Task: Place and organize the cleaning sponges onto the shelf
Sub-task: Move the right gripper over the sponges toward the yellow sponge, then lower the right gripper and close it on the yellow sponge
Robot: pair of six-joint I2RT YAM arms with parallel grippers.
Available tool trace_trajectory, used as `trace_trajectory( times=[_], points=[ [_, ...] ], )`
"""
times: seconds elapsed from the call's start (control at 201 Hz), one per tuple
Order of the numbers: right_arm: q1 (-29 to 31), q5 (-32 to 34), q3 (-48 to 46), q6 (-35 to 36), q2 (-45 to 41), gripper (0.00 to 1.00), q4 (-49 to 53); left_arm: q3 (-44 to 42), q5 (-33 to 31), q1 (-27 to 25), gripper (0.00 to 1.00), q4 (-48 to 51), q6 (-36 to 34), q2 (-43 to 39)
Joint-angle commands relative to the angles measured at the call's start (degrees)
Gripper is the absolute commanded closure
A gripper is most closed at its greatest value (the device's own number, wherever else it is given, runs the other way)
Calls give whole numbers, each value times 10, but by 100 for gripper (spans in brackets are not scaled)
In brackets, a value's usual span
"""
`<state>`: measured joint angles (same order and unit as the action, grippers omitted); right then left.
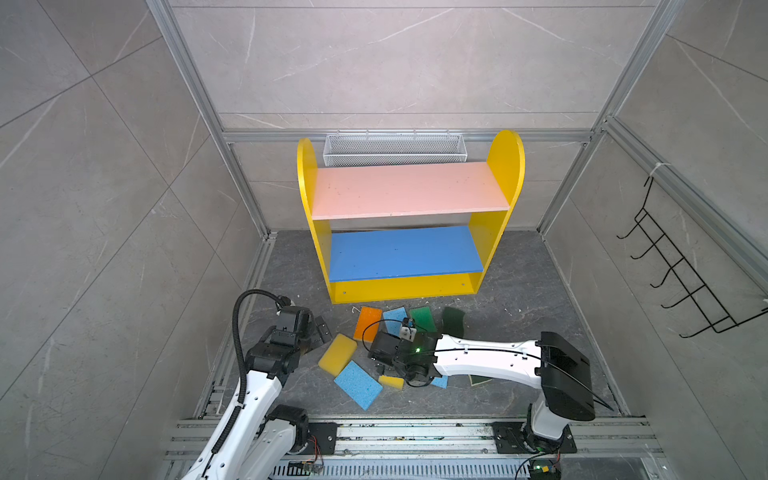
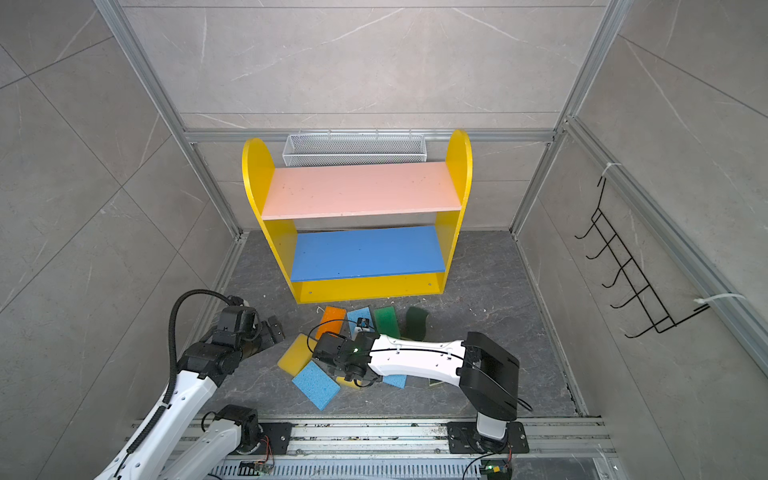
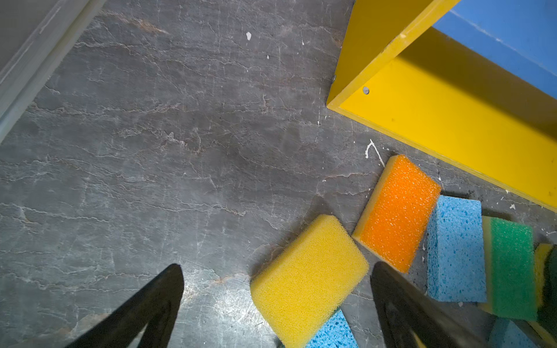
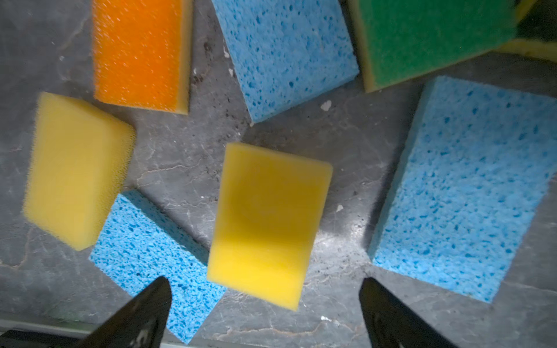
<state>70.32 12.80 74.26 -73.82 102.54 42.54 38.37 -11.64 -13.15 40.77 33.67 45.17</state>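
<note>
Pincer check: your left pincer point(image 3: 277, 266) stands wide w/ nothing btw its black fingers, low over the dark grey stone-look surface point(image 3: 150, 150), at 9 o'clock of the sponge pile in both top views. Your right pincer point(image 4: 265, 279) is spread wide too and grips nothing. It hangs over a thick yellow foam sponge point(image 4: 265, 223) lying in line w/ the gap, neither finger touching it in the wrist view.

The yellow wooden shelf point(image 1: 403, 289), w/ round-topped side panels, pink upper board and blue middle board, stands at 12 o'clock of the pile. You've got every visible sponge on the surface, in front of it. Back row, 9 to 3 o'clock: orange-topped sponge point(image 1: 367, 323), light blue porous sponge point(image 1: 392, 316), bright green sponge point(image 1: 422, 318), wavy dark green sponge point(image 1: 453, 321). At 7 o'clock of the orange one lies a second thick yellow sponge point(image 1: 337, 354), its near corner overlapping a second light blue sponge point(image 1: 358, 384). At approx. 5 o'clock of the pile, a third light blue sponge point(image 1: 440, 381) and another dark green sponge point(image 1: 478, 379) peek out from under the white right arm point(image 1: 486, 355).
</note>
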Motion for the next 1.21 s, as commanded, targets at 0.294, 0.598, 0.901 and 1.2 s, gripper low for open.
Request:
trace_trajectory(
  times=[0.294,0.598,0.901,1.2],
  points=[
    [-16,-43,36,6,59,1,4,16,28,-1,0,-10,-3,-3],
    [-24,-55,57,-11,97,1,25,11,35,-1,1,-17,-6,14],
    [-32,-62,74,-8,129,1,28,17,37,-1,1,-18,-10,27],
    [-37,-75,80,-11,147,6,38,17,38,-1,2,-19,-13,33]
  ],
)
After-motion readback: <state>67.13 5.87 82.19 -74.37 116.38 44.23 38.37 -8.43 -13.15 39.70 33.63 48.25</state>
